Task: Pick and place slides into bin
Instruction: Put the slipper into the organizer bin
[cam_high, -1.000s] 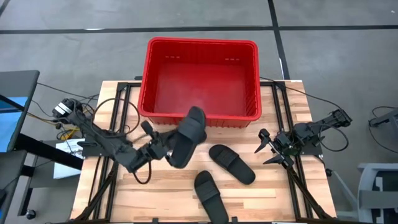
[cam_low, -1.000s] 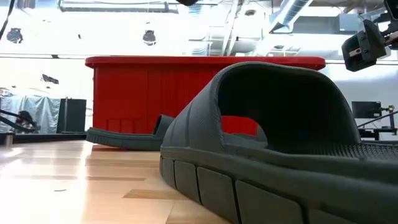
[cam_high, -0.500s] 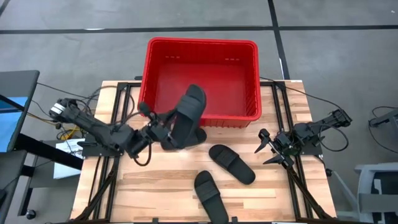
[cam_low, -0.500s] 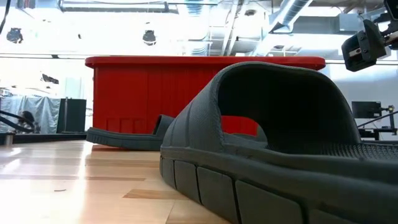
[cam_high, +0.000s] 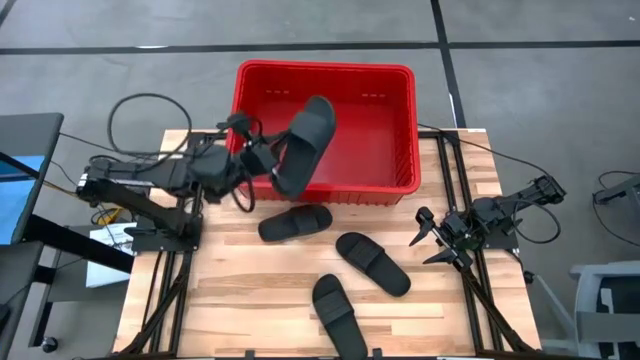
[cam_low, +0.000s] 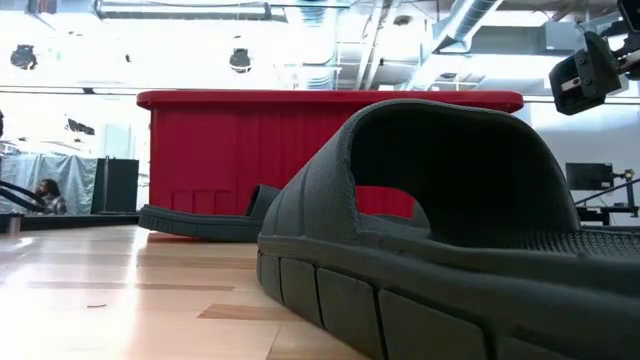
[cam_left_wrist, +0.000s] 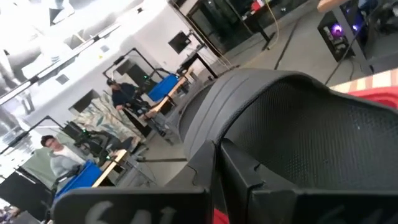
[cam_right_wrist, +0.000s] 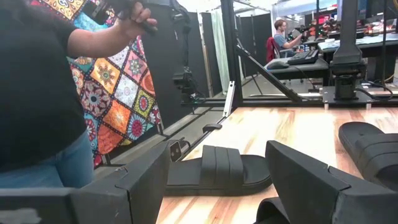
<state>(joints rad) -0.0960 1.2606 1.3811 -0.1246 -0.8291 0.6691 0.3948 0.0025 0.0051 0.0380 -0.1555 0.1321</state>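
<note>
Carrying step: left gripper (cam_high: 262, 160) clamped on one matte black rubber slide sandal (cam_high: 303, 143) above the large red plastic bin (cam_high: 398, 80). Next, probably: release inside. Right gripper (cam_high: 432, 238) apart, waiting above the bench (cam_high: 200, 290).

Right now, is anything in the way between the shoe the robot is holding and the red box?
Nothing visible is. The left pincer holds the slide tilted over the near-left part of the bin, whose inside looks bare below it.

Both arms are dark, jointed and slim. The left arm (cam_high: 150, 178) trails looping black cables along its links; the right arm (cam_high: 500, 212) ends in pointed black fingers (cam_high: 425, 222).
</note>
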